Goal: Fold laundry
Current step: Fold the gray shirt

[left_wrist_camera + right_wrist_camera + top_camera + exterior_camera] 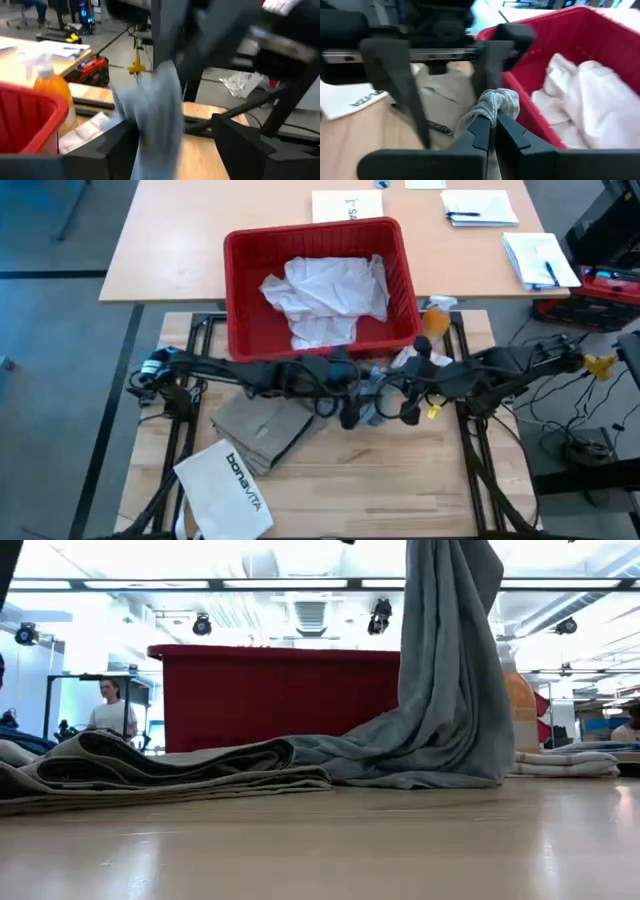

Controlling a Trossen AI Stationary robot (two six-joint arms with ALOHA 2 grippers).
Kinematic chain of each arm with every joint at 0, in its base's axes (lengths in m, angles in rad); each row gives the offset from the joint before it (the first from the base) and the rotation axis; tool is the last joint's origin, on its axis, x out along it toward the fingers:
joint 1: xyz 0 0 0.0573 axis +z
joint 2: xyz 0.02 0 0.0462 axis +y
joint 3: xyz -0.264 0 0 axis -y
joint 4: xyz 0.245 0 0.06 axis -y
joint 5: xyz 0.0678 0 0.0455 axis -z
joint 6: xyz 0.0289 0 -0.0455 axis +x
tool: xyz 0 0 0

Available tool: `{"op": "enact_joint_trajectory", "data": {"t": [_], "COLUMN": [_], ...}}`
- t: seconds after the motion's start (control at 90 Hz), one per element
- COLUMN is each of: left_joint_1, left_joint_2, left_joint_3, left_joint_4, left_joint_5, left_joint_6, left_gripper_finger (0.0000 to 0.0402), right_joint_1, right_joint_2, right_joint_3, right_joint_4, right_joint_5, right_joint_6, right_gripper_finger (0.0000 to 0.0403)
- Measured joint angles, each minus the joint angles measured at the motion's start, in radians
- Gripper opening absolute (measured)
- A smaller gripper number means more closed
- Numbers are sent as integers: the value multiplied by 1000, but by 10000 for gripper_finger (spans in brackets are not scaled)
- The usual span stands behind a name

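Currently we log, left to right: tan garment [262,430], folded flat on the table; left gripper [349,418], fingers spread around the grey T-shirt [445,690]; right gripper [409,413], pinched on its bunched edge — the shirt hangs straight down between both, long axis vertical, equally near.

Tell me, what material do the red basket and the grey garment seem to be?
Red basket: probably rigid plastic, with stiff ribbed walls. Grey T-shirt: soft knit fabric, likely cotton, draping in loose folds where the right gripper pinches it.
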Motion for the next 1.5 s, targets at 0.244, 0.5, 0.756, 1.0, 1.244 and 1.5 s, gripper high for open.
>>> {"op": "enact_joint_trajectory", "data": {"t": [0.244, 0.5, 0.756, 1.0, 1.244, 1.5], "left_joint_1": [3, 4, 5, 6, 6, 6], "left_joint_2": [78, 63, 14, -55, -84, -86], "left_joint_3": [168, 312, 506, 603, 604, 603], "left_joint_4": [-251, -439, -569, -623, -614, -612], "left_joint_5": [-45, -91, -89, -90, -114, -114], "left_joint_6": [7, 41, 113, 126, 124, 102], "left_gripper_finger": [87, 2, 0, 0, 0, 0], "right_joint_1": [14, 63, 151, 171, 157, 92], "right_joint_2": [20, -30, -98, -221, -194, -17], "right_joint_3": [8, 38, 26, -295, -617, -660], "right_joint_4": [91, 119, 176, 266, 868, 1188], "right_joint_5": [-19, -86, 52, 198, 161, 56], "right_joint_6": [-27, -69, -118, 75, 86, 109], "right_gripper_finger": [0, 58, 212, 232, 226, 287]}}
